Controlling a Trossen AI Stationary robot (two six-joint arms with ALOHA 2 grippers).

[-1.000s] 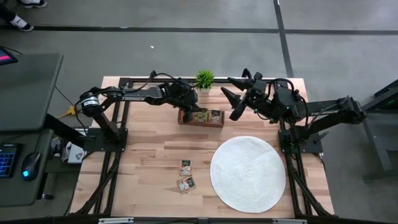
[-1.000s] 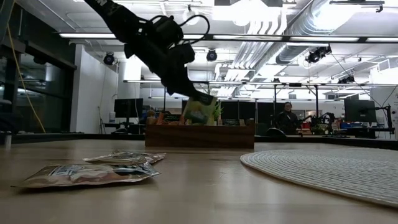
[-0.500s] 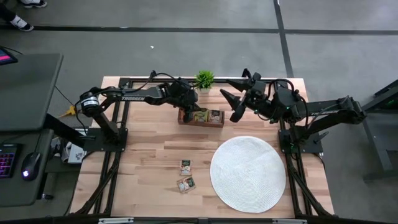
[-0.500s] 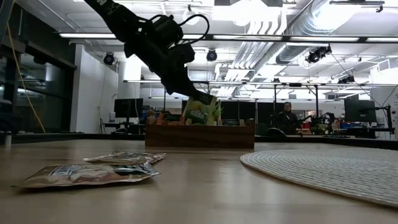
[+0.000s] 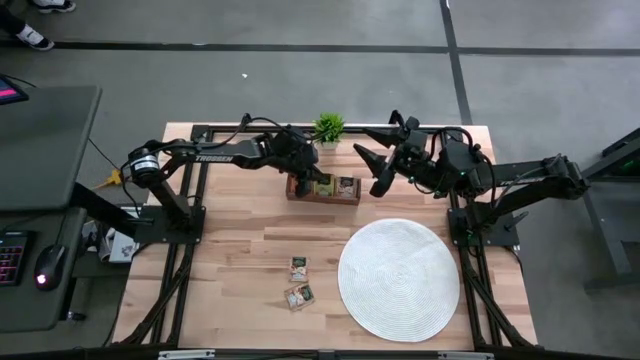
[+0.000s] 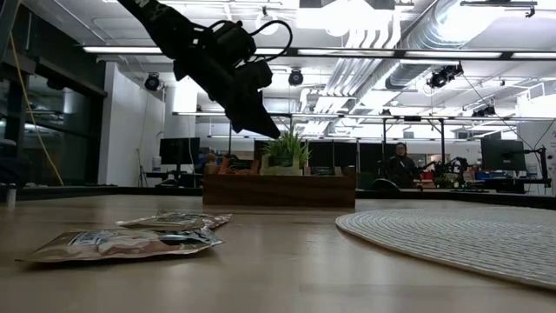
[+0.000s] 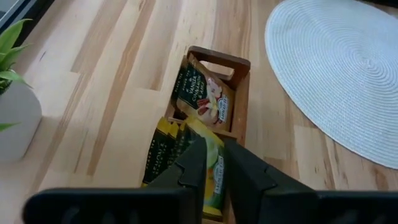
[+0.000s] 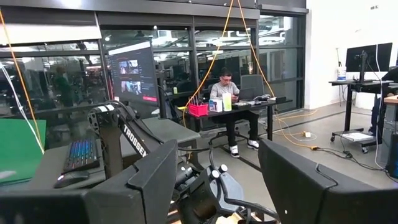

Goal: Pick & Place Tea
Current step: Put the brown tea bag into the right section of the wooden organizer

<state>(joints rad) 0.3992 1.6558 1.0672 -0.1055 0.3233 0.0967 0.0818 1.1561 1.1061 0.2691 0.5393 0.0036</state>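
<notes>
The left arm reaches over the wooden box [image 5: 323, 189]. The left gripper [image 7: 211, 163] is a little open above a yellow tea packet [image 7: 166, 155] in the box. The right gripper [image 5: 372, 165] waits nearby, partly open and empty.

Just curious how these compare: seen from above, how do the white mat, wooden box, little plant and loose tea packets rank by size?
1. White mat
2. Wooden box
3. Plant
4. Tea packets, the two look alike

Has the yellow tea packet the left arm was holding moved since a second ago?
Yes. The yellow tea packet dropped from the left gripper into the wooden box.
</notes>
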